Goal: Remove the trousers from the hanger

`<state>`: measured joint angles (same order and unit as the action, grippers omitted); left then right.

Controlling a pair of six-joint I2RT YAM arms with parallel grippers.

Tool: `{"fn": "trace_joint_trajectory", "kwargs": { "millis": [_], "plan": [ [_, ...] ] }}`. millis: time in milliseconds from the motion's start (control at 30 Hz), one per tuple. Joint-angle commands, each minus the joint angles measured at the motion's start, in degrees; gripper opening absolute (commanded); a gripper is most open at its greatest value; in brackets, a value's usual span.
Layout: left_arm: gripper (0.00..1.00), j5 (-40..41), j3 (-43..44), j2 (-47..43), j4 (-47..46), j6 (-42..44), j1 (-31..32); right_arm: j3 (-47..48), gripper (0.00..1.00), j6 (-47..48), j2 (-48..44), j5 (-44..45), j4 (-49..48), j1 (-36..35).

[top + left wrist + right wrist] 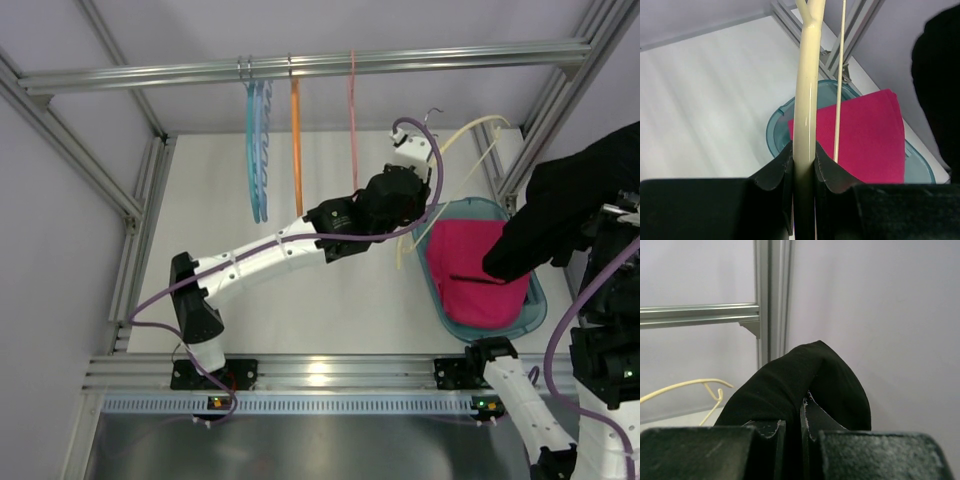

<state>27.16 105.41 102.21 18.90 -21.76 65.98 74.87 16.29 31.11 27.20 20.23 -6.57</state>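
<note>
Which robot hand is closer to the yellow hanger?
Left. The left gripper is clamped right on the hanger. The right gripper grips the trousers, off to the hanger's right and apart from it.

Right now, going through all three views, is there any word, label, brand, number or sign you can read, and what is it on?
None: no readable text in any view.
The trousers, hanger, pink cloth, teal tub and right claw show no print or labels.
</note>
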Motion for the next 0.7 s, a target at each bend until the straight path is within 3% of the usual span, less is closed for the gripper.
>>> {"fn": "trace_joint_trajectory", "kwargs": {
  "millis": [0,233,667],
  "plan": [
    [0.00,3.7,0.5,-3.5,-3.4,2.6,0.3,0.2,0.00,0.1,-1.4,2.9,-4.2,0.6],
    [0.00,0.4,5.3,-3.5,-3.5,2.9,0.5,-10.5,0.00,-2.3,-5.9,0.1,-1.1,0.5],
    [0.00,2.3,15.7,-5.9,-8.8,9.2,0.6,-31.5,0.00,-7.5,-7.3,-5.4,0.5,0.5]
  ]
}}
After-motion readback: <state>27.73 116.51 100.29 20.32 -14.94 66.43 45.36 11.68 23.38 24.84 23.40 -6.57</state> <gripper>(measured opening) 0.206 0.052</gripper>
